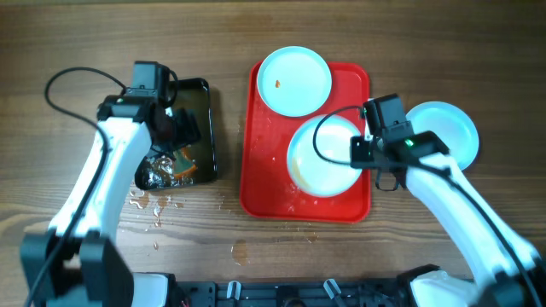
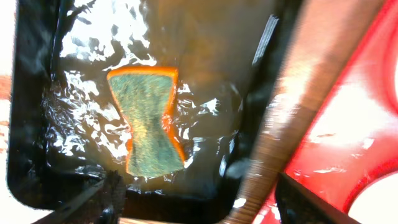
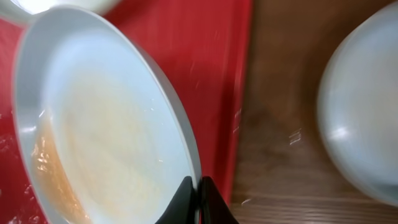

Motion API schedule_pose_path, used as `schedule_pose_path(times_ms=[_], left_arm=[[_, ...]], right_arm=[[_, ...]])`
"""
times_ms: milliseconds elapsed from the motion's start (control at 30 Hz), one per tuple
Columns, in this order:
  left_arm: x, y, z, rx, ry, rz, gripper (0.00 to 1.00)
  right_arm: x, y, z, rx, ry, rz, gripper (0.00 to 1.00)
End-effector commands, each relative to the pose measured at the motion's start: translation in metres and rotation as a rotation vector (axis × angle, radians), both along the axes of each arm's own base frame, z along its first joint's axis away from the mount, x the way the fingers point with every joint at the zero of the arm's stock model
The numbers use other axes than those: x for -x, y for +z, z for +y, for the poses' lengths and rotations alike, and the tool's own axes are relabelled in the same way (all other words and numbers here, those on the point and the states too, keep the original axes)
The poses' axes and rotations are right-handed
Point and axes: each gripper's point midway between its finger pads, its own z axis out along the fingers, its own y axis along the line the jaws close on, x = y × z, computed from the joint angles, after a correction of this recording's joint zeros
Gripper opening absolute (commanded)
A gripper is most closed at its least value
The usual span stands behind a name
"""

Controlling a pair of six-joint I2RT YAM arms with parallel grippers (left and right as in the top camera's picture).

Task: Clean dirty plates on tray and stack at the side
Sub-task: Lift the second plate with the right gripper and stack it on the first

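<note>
The red tray (image 1: 260,183) holds two pale blue plates. The far plate (image 1: 294,81) has a small orange smear. My right gripper (image 1: 365,152) is shut on the right rim of the near plate (image 1: 324,158); the wrist view shows the rim pinched between the fingers (image 3: 196,198) and the plate (image 3: 99,130) tilted, with an orange film at its lower edge. A third plate (image 1: 448,128) lies on the table right of the tray, also in the right wrist view (image 3: 364,118). My left gripper (image 1: 175,128) is open over the black water tray, above a sponge (image 2: 148,121).
The black water tray (image 1: 207,94) sits left of the red tray, full of water, with the green-and-orange sponge (image 1: 183,164) at its near end. Water drops lie on the table (image 1: 149,205) in front of it. Cables run over both arms.
</note>
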Motion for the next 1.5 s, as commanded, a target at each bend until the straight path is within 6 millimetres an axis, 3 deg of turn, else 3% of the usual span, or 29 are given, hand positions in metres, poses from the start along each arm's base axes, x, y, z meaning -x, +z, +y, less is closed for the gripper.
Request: schedule_pose_path(times_ms=[0, 33, 133, 267, 433, 967, 1000, 1067, 1100, 1167, 1233, 1333, 1467], left_arm=[[-0.001, 0.049, -0.007, 0.054, -0.021, -0.151, 0.85], [0.001, 0.059, -0.007, 0.055, -0.022, -0.182, 0.88], [0.003, 0.071, -0.007, 0.057, -0.022, -0.221, 0.91], [0.006, 0.070, -0.006, 0.056, -0.022, -0.210, 0.91], [0.006, 0.069, -0.006, 0.056, -0.022, -0.208, 0.92], [0.006, 0.069, -0.006, 0.056, -0.022, -0.207, 0.92], [0.006, 0.069, -0.006, 0.056, -0.022, -0.207, 0.92], [0.006, 0.069, -0.006, 0.056, -0.022, -0.207, 0.92], [0.006, 0.069, -0.006, 0.056, -0.022, -0.207, 0.92], [0.006, 0.070, -0.006, 0.056, -0.022, -0.208, 0.93], [0.006, 0.069, -0.006, 0.057, -0.022, -0.207, 0.93], [0.006, 0.070, -0.006, 0.056, -0.022, -0.208, 0.93], [0.006, 0.069, -0.006, 0.057, -0.022, -0.207, 0.93]], right_arm=[[-0.006, 0.073, -0.018, 0.266, -0.048, -0.296, 0.04], [-0.002, 0.090, -0.012, 0.337, -0.035, -0.371, 0.04], [0.005, 0.108, 0.008, 0.479, 0.043, -0.462, 0.04], [0.009, 0.135, 0.022, 0.674, 0.114, -0.576, 0.04], [0.015, 0.151, 0.034, 0.812, 0.201, -0.615, 0.04], [0.015, 0.154, 0.034, 0.818, 0.189, -0.628, 0.04], [0.016, 0.144, 0.040, 0.719, 0.176, -0.623, 0.04], [0.023, 0.095, 0.061, 0.457, 0.243, -0.474, 0.04], [0.022, 0.085, 0.051, 0.468, 0.221, -0.428, 0.04], [0.014, 0.097, 0.025, 0.491, 0.080, -0.449, 0.04], [0.012, 0.088, 0.026, 0.299, 0.080, -0.368, 0.04], [0.002, 0.072, -0.013, 0.109, -0.075, -0.253, 0.04], [-0.007, 0.057, -0.113, -0.138, -0.425, -0.165, 0.04]])
